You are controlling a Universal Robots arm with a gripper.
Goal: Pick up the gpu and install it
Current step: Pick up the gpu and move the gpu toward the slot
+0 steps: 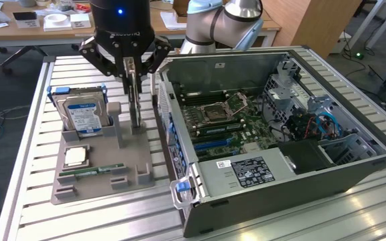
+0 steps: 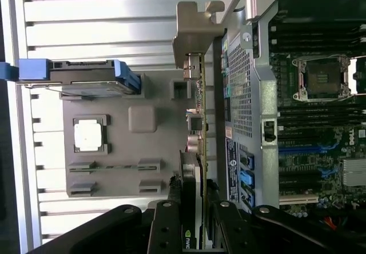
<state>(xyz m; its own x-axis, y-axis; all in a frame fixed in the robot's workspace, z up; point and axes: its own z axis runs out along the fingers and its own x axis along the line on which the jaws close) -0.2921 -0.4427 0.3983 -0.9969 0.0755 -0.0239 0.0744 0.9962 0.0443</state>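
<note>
Matte black gripper (image 1: 134,68), upper left in the exterior view, has its jaws pinched on the top edge of the gpu (image 1: 137,105). It's a thin flat dark card, edge-on and upright, w/ a bent silver bracket (image 2: 191,34). Lower end meets the grey plastic tray (image 1: 96,190), btwn the boxy silver hard drive (image 1: 82,115) and the open sheet-metal PC case (image 1: 280,201); can't tell if it's lifted clear.

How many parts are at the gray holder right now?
4: hard drive standing upright; CPU flat beside it; RAM stick on edge past the CPU; gpu on edge nearest the computer case, gripper shut on it. None seem hidden.
</note>
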